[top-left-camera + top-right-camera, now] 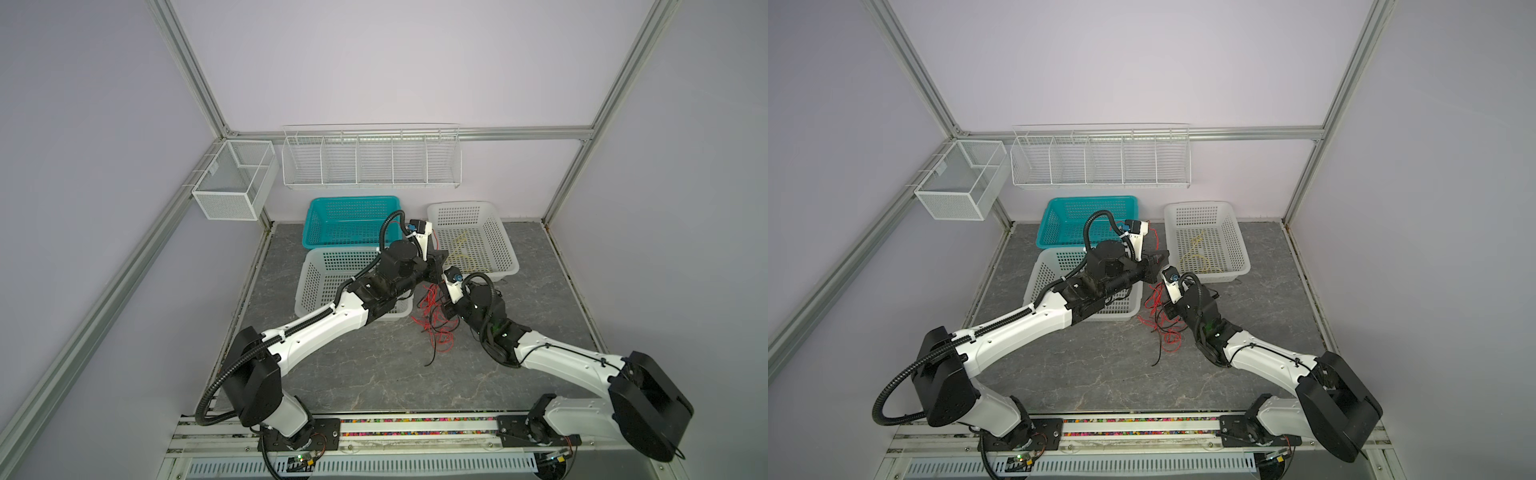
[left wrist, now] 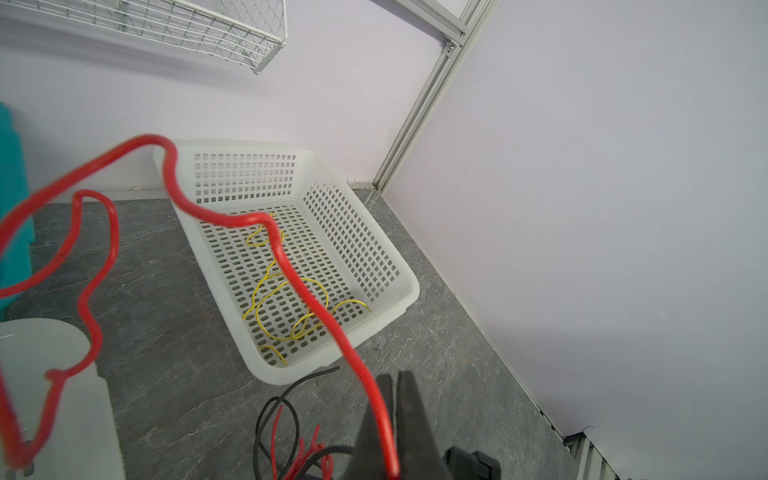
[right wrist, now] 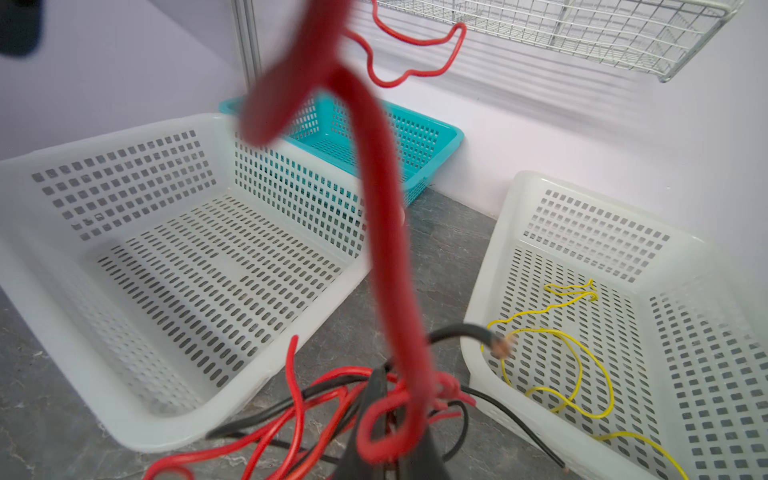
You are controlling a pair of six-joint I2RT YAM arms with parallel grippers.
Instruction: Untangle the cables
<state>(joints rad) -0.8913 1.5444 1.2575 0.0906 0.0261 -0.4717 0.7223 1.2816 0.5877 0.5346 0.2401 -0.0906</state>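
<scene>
Left gripper [image 2: 395,376]: mine, closed on the red cable [image 2: 345,347], held up off the worktop [image 1: 374,365].
Right gripper [image 3: 384,382]: mine, closed tight, pinching a red loop of the cables [image 1: 436,320].
Cables: tangled heap on the worktop, 6 o'clock from my left gripper in both top views.
Yellow cable [image 3: 598,365]: lies in the white basket [image 1: 461,205], 1 o'clock from the heap.

Bare tabletop [image 1: 374,374] up front; baskets [image 1: 316,282] and cables [image 1: 434,309] behind
</scene>
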